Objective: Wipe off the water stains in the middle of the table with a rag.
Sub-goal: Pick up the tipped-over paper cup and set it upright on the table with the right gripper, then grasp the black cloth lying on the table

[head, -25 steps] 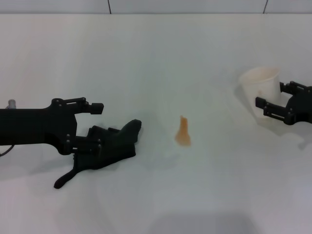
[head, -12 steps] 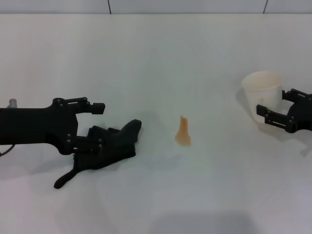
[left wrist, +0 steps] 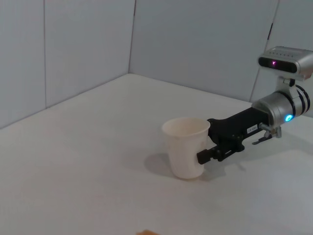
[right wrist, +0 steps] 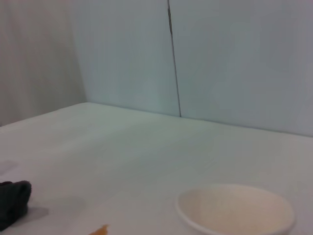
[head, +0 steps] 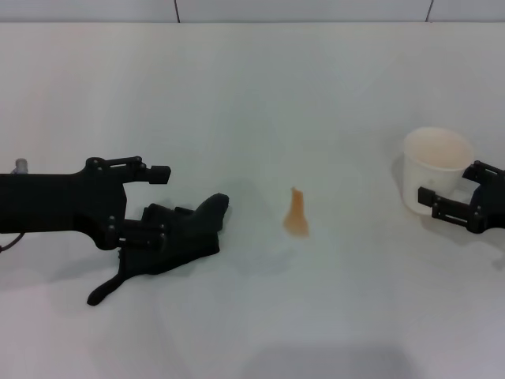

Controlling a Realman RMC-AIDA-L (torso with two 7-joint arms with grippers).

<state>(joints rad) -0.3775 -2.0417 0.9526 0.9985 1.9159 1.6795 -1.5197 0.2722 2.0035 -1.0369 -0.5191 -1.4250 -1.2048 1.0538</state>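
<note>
Left gripper (head: 150, 204) low, level, fingers spread over rag (head: 170, 241) | right gripper (head: 454, 193) fingers clasp cup (head: 436, 170)

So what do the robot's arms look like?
Both are matte black and boxy. The left end effector has blocky fingers with small screws, and a thin cable trails off near the arm's back end. In the left wrist view, the right end effector joins a shiny silver wrist with a glowing blue light, a small white label, and a grey camera showing a purple dot.
</note>
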